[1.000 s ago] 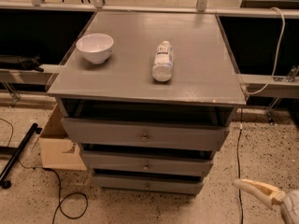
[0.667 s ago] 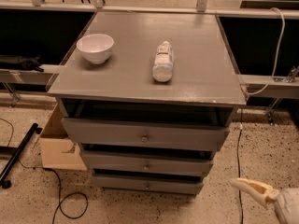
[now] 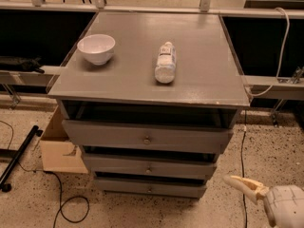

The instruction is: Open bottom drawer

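So far, nothing of the job looks done. The bottom drawer [image 3: 126, 186] sits lowest in the grey cabinet [image 3: 199, 80], by the floor [image 3: 28, 208], and does not look pulled out. Its little round knob [image 3: 150, 190] has nothing on it. The gripper [image 3: 241, 183] is low at the right, near the drawer but not touching. I cannot tell if it is spread apart or pressed together. Grabbing and pulling are left. Since a moment ago, the gripper crept a little left.

White bowl [image 3: 96, 48], bottle [image 3: 166, 62] (lying flat) on cabinet top [image 3: 204, 61]; cardboard box [image 3: 58, 152].
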You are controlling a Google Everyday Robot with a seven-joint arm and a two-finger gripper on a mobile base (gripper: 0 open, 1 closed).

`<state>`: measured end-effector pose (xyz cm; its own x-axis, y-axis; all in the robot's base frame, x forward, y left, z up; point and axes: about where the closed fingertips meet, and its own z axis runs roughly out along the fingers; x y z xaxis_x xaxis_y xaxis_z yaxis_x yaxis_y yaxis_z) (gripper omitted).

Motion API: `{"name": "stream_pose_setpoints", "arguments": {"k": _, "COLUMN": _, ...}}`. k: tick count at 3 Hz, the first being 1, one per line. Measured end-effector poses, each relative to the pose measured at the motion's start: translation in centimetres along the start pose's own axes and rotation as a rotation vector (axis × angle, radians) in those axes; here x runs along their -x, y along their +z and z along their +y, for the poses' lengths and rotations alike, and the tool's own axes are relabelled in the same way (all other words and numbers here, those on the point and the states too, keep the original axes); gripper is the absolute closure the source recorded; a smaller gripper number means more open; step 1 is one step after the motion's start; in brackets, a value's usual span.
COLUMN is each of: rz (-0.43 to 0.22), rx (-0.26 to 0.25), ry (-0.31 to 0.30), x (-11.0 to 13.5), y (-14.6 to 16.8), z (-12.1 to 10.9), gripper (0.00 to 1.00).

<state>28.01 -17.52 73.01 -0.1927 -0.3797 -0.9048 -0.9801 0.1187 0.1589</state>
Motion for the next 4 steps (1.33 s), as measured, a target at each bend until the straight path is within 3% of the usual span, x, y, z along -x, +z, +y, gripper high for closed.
{"name": "stream_pose_setpoints", "arguments": {"k": 1, "rz": -0.063, "rx": -0.045, "ry": 0.005, "x": -0.5, "y": -0.7, "z": -0.3, "gripper": 0.0}}
{"name": "stream_pose_setpoints", "arguments": {"k": 2, "rz": -0.087, "rx": -0.06, "ry": 0.048, "x": -2.3, "y": -1.4, "z": -0.7, "gripper": 0.0}}
{"name": "stream_pose_setpoints", "arguments": {"k": 3, "rz": -0.081, "rx": -0.062, "ry": 0.052, "x": -2.5, "y": -1.3, "z": -0.8, "gripper": 0.0}}
{"name": "stream_pose_setpoints", "arguments": {"k": 4, "rz": 0.001, "rx": -0.086, "ry": 0.081, "x": -3.1, "y": 0.0, "z": -1.9, "gripper": 0.0}}
